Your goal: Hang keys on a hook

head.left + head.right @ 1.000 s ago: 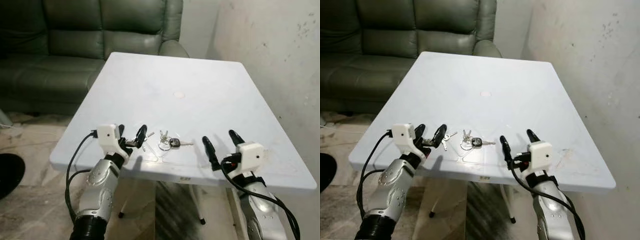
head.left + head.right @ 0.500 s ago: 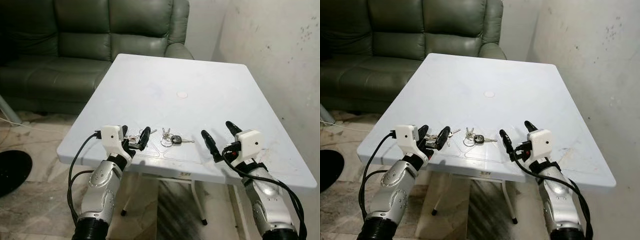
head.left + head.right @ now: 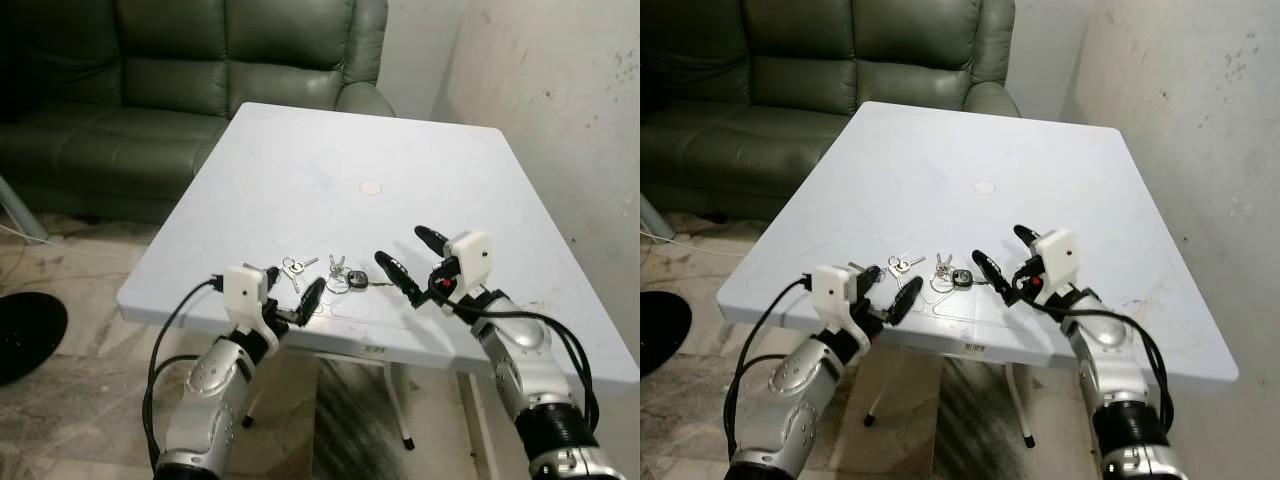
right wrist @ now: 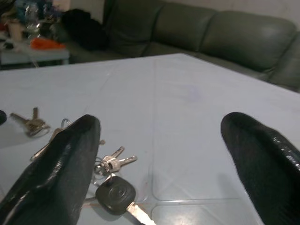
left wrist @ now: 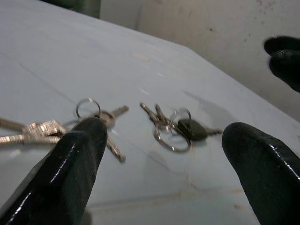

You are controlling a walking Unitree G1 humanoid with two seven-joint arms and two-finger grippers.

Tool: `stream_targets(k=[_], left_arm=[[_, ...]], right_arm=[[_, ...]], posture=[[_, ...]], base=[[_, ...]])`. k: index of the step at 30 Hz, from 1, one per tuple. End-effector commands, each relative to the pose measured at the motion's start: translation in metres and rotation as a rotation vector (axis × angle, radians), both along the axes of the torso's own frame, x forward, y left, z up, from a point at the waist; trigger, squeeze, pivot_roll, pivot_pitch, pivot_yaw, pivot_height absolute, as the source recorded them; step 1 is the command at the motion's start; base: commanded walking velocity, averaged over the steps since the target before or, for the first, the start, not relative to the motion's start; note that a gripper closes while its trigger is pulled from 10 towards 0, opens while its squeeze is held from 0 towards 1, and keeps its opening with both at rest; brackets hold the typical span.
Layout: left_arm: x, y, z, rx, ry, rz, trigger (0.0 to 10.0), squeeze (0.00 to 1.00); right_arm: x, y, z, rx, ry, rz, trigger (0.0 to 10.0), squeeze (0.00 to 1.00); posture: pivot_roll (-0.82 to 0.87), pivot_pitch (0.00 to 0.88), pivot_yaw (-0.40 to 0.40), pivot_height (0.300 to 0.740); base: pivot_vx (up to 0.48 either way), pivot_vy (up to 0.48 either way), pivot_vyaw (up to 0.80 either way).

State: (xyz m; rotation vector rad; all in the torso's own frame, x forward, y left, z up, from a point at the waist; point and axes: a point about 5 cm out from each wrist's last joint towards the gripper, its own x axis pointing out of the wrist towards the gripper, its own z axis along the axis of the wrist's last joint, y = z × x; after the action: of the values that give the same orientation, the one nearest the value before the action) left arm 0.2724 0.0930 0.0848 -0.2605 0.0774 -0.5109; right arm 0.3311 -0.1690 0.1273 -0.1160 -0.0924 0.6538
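A dark green leather sofa stood beyond the far-left edge of a white plastic folding table, set against a scuffed white wall. Three bunches lay near the table's near edge, likely put there for pickup: a key ring with a black fob key and, left of it, two loose silver key bunches. The right gripper was held wide, just right of the fob bunch. The left gripper was spread, just nearer than the silver bunches. No hook was seen.

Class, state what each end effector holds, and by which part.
Nothing is held. The left end effector and right end effector are both open above the table, near the keys.
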Motion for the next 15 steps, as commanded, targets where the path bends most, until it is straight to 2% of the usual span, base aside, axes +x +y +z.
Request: stream_targets(k=[1, 7, 12, 15], left_arm=[[-0.007, -0.007, 0.005, 0.010, -0.016, -0.037, 10.0, 0.00], [-0.017, -0.009, 0.004, 0.012, 0.002, -0.035, 10.0, 0.00], [-0.026, -0.009, 0.004, 0.009, 0.018, -0.025, 10.0, 0.00], [-0.030, -0.007, 0.004, 0.014, 0.025, -0.014, 10.0, 0.00]], right_arm=[[0.004, 0.003, 0.000, -0.039, 0.019, 0.054, 10.0, 0.00], [0.012, 0.010, -0.002, -0.097, 0.033, 0.097, 10.0, 0.00], [0.015, 0.016, -0.004, -0.105, 0.059, 0.128, 10.0, 0.00], [0.016, 0.025, -0.007, -0.123, 0.064, 0.164, 10.0, 0.00]], posture=[[0.03, 0.060, -0.106, 0.740], [0.04, 0.093, -0.123, 0.740], [0.05, 0.116, -0.135, 0.740], [0.06, 0.122, -0.140, 0.740]], base=[[0.000, 0.000, 0.00], [0.000, 0.000, 0.00], [0.000, 0.000, 0.00], [0.000, 0.000, 0.00]])
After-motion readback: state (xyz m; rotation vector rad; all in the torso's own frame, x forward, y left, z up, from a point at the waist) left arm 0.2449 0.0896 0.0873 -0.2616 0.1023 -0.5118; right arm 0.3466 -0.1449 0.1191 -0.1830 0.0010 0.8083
